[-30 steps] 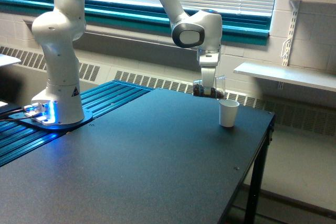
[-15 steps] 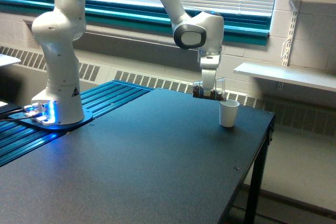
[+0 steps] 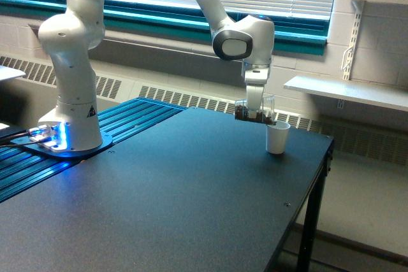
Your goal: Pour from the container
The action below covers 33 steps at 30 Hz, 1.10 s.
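My gripper [image 3: 254, 109] hangs over the far right part of the black table [image 3: 191, 189], shut on the container [image 3: 261, 111]. This small clear plastic cup is tipped on its side, with brown granular bits showing along its lower wall. Its mouth points toward the exterior view's right, just above the rim of a white paper cup [image 3: 276, 138] that stands upright on the table. The fingers are mostly hidden by the container and the wrist.
The arm's white base [image 3: 70, 93] stands on a blue-lit slatted platform at the exterior view's left. The table's right edge [image 3: 319, 170] drops off close to the white cup. A white shelf [image 3: 347, 90] juts from the wall beyond.
The wrist and the container have shifted slightly toward the exterior view's right, bringing the container's mouth closer over the white cup. The white cup has stayed put.
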Each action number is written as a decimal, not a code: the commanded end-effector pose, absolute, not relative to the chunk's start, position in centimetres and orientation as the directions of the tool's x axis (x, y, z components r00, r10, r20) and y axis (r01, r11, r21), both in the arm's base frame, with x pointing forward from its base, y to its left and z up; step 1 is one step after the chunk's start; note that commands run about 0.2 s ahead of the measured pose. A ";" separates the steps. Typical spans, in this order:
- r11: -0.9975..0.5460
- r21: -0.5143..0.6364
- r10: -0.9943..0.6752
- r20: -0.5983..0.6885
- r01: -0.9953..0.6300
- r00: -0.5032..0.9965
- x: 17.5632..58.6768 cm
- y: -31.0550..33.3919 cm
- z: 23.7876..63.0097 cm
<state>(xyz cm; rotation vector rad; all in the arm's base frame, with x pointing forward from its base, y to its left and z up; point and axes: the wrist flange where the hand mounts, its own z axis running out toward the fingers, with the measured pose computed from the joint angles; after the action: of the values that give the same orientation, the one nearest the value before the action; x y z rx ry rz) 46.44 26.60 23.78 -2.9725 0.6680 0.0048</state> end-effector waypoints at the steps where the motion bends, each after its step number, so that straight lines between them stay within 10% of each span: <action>1: -0.898 -0.085 -0.432 -0.024 -0.432 0.902 47.4 26.1 24.0; 33: -0.913 -0.028 -0.407 -0.025 -0.407 0.913 49.0 25.6 24.0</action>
<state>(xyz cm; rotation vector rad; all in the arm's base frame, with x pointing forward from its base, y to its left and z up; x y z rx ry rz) 48.11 26.14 23.45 -3.0388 0.6405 0.0458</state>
